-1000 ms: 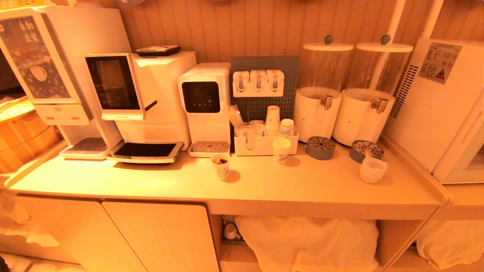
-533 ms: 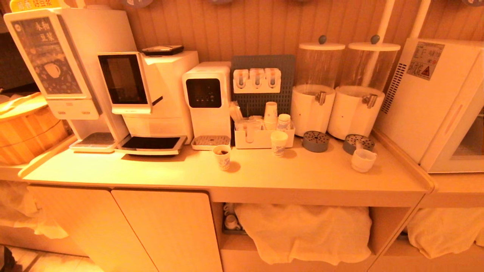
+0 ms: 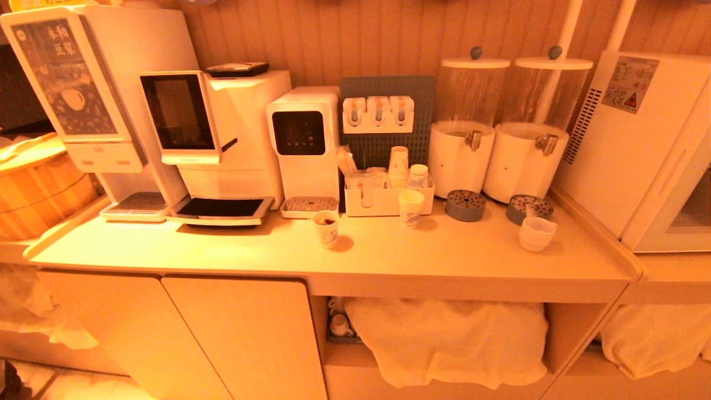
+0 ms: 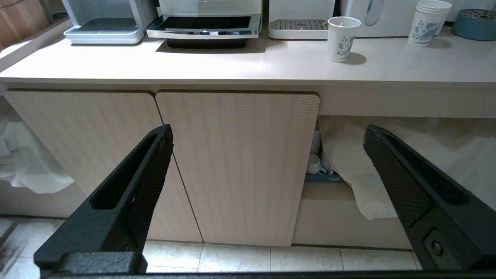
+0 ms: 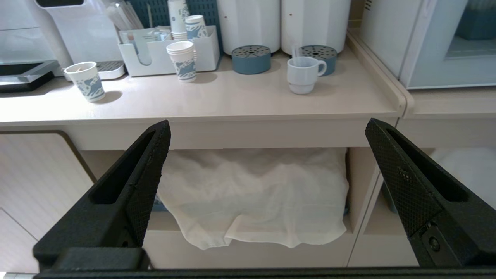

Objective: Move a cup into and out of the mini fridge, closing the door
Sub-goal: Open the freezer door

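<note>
The white cup [image 3: 536, 233] with a side handle stands near the right end of the counter [image 3: 389, 261], in front of a blue drip tray; something thin stands in it. It also shows in the right wrist view, cup [image 5: 304, 74]. The mini fridge [image 3: 639, 144] stands just right of the counter, and its glass door [image 3: 691, 208] looks closed. Neither arm shows in the head view. My left gripper [image 4: 267, 130] is open and empty, low before the cabinet doors. My right gripper [image 5: 267, 124] is open and empty, below the counter edge, facing a white cloth.
Two blue-printed paper cups [image 3: 326, 228] [image 3: 411, 207] stand mid-counter. Drink machines [image 3: 222, 139] fill the left back, two dispensers [image 3: 500, 139] the right back. Blue drip trays [image 3: 465, 205] sit before them. White cloths [image 3: 444, 344] hang in the open shelves below.
The whole head view has shifted a little, so the camera has moved. Nothing on the counter has changed place.
</note>
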Motion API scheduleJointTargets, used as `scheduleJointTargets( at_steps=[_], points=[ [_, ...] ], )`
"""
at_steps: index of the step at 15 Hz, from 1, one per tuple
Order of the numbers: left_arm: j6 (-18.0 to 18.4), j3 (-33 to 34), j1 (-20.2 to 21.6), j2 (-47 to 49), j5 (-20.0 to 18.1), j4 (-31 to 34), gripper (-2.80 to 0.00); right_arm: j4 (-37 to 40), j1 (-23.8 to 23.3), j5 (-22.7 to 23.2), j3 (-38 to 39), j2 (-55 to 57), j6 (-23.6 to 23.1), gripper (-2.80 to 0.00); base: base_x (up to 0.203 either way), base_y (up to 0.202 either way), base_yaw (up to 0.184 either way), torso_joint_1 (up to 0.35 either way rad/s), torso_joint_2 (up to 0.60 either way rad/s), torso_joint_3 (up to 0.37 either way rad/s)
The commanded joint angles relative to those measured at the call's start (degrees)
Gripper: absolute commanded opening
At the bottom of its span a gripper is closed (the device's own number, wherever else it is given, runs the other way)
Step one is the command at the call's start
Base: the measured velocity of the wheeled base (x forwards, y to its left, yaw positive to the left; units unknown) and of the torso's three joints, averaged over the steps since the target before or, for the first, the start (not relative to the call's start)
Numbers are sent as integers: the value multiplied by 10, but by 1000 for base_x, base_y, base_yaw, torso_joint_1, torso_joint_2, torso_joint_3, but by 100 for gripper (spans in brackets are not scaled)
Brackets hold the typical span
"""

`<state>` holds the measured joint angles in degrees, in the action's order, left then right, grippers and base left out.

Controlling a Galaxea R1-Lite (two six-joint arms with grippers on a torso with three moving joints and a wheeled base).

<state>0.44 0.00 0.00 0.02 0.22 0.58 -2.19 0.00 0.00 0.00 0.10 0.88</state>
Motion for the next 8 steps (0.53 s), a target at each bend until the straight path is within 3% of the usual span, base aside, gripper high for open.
scheduleJointTargets(
  at_steps=[1, 8],
  points=[
    [0, 0, 0, 0, 0, 0, 0, 0, 0, 0, 9, 1, 0, 0, 0, 0, 0, -65, 154, 68],
    [0, 0, 0, 0, 0, 0, 0, 0, 0, 0, 9, 1, 0, 0, 0, 0, 0, -59, 116, 59]
  ],
)
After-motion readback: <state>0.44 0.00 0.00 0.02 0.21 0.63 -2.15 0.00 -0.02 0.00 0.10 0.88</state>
